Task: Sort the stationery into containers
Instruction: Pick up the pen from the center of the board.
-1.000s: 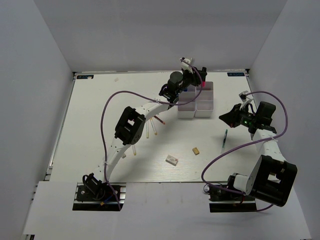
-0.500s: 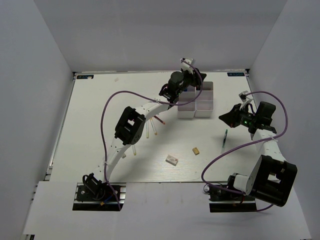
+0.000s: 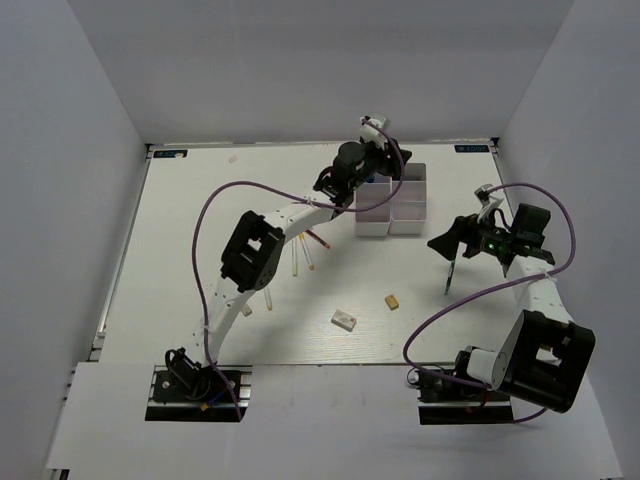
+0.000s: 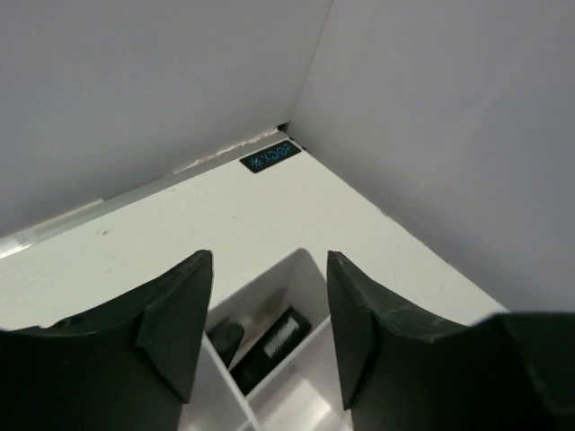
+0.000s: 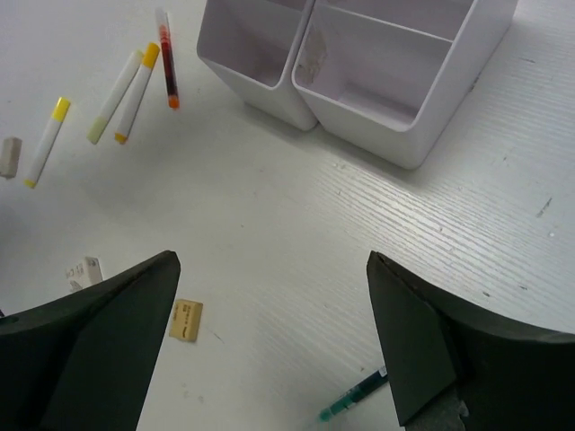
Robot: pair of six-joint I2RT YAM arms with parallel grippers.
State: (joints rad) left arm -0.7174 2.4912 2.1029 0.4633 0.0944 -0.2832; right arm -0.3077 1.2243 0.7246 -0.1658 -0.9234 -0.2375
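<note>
Left fingers [image 4: 175, 314] apart over white bins [image 5: 368, 130], right fingers [image 5: 99, 341] apart, yellow-tipped white pens [image 5: 133, 90] lying loose

From overhead, the left claw [image 3: 386, 168] covers the far-left compartment of the white bins [image 3: 410, 215]. Its wrist camera cuts the bins off at the bottom edge. The dark markers [image 4: 272, 343] inside sit half behind a divider, their colours too shadowed to tell. In the right wrist view the green pen [image 5: 352, 401] slips behind the right claw [image 5: 271, 296]. The white eraser [image 5: 83, 269] is half hidden, and the grey eraser [image 5: 8, 157] runs off the left edge.
</note>
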